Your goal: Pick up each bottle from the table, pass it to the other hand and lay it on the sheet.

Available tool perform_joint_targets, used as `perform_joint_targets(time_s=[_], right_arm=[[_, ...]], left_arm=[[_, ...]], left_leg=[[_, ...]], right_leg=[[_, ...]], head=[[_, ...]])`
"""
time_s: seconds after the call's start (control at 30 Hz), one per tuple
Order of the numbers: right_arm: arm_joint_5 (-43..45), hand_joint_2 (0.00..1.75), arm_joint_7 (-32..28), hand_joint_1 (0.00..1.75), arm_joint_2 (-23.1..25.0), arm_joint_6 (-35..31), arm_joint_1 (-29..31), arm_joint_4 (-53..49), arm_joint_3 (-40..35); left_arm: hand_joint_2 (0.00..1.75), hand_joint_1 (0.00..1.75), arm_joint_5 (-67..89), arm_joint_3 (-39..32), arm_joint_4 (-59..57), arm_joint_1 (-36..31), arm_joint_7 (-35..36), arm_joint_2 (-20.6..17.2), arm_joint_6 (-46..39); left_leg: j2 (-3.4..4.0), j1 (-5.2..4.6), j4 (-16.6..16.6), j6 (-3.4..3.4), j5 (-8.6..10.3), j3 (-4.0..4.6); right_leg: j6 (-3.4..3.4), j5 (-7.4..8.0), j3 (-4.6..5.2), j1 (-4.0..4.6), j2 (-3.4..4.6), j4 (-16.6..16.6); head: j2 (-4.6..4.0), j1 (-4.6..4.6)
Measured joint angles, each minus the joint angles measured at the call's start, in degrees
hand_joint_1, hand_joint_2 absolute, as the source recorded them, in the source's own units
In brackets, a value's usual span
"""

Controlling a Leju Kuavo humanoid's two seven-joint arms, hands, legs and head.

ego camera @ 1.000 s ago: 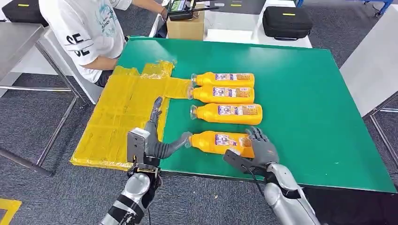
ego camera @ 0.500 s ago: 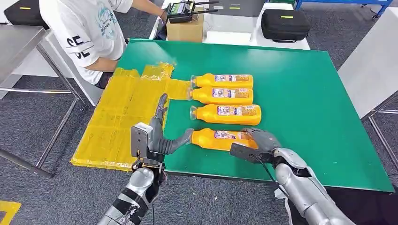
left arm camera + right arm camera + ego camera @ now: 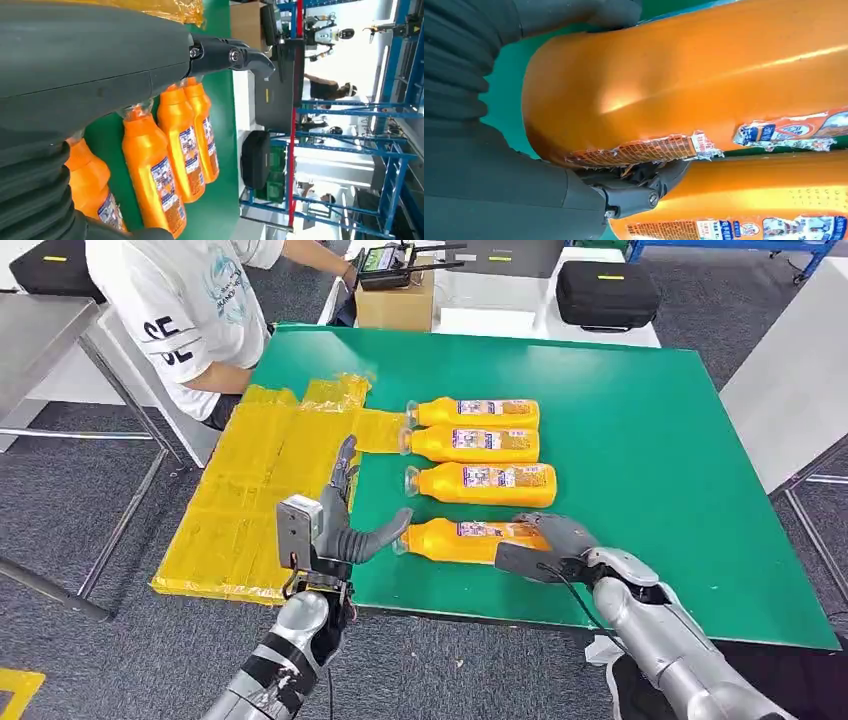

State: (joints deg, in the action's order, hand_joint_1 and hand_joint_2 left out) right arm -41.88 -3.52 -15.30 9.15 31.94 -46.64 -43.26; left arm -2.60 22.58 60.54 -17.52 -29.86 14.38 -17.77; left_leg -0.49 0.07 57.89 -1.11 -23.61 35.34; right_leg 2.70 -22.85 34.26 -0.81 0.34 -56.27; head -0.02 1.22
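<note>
Right hand (image 3: 556, 540) wraps around the base end of the nearest bottle (image 3: 465, 539), which lies on its side on the green table (image 3: 640, 440), neck pointing toward the left hand (image 3: 345, 525). In the right wrist view the fingers (image 3: 634, 192) and thumb press against the orange body. Left hand stands open, fingers spread, thumb reaching toward the bottle's cap end, just beside it; contact cannot be told. Three more bottles (image 3: 480, 483) lie in a row beyond, near the yellow sheet (image 3: 260, 490).
</note>
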Motion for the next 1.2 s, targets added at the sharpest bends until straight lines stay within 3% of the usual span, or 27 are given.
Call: perform_joint_targets(time_s=[0.1, 0.23, 0.4, 0.57, 1.2], right_arm=[[0.48, 1.75, 2.34, 1.75, 0.42, -7.37, -1.72, -0.84, -0.19], [-3.21, 1.75, 9.79, 1.75, 2.82, -17.70, -10.11, -10.87, 3.98], [1.59, 1.75, 3.24, 1.75, 8.47, -27.61, -19.56, -22.08, 11.58], [6.01, 1.75, -1.92, 1.75, 14.27, -34.11, -24.82, -29.46, 15.32], [11.91, 1.75, -6.06, 1.75, 20.46, -37.46, -26.73, -33.35, 17.77]], left_arm=[[1.75, 0.00, 0.77, -0.11, -0.13, 0.11, 0.48, -0.15, -1.51], [1.75, 0.00, 3.26, -1.25, 2.01, 2.21, 1.64, -1.05, -3.19], [1.75, 0.00, 4.28, -2.97, 2.69, 2.77, 1.84, -1.55, -5.04], [1.75, 0.00, 4.00, -4.02, 2.62, 2.42, 1.84, -1.59, -6.09], [1.75, 0.00, 3.71, -4.96, 2.40, 1.22, 2.60, -1.57, -6.33]], left_leg=[[-0.03, 0.01, -0.01, 0.00, 0.00, 0.00], [-0.17, 0.03, -0.02, 0.01, 0.01, 0.23], [-0.37, 0.04, -0.02, 0.03, 0.03, 0.57], [-0.35, 0.04, -0.02, 0.03, 0.03, 0.78], [-0.31, 0.02, -0.02, 0.03, 0.03, 0.83]], right_leg=[[0.00, -0.01, -0.07, 0.02, -0.01, -0.01], [0.00, -0.04, 0.14, 0.03, -0.07, -0.03], [-0.01, -0.06, 0.46, 0.03, -0.20, -0.07], [-0.02, -0.08, 0.68, 0.02, -0.20, -0.06], [-0.02, -0.07, 0.74, 0.00, -0.19, -0.05]], head=[[0.02, 0.02], [0.02, 0.00], [0.02, 0.00], [0.02, -0.02], [0.02, -0.02]])
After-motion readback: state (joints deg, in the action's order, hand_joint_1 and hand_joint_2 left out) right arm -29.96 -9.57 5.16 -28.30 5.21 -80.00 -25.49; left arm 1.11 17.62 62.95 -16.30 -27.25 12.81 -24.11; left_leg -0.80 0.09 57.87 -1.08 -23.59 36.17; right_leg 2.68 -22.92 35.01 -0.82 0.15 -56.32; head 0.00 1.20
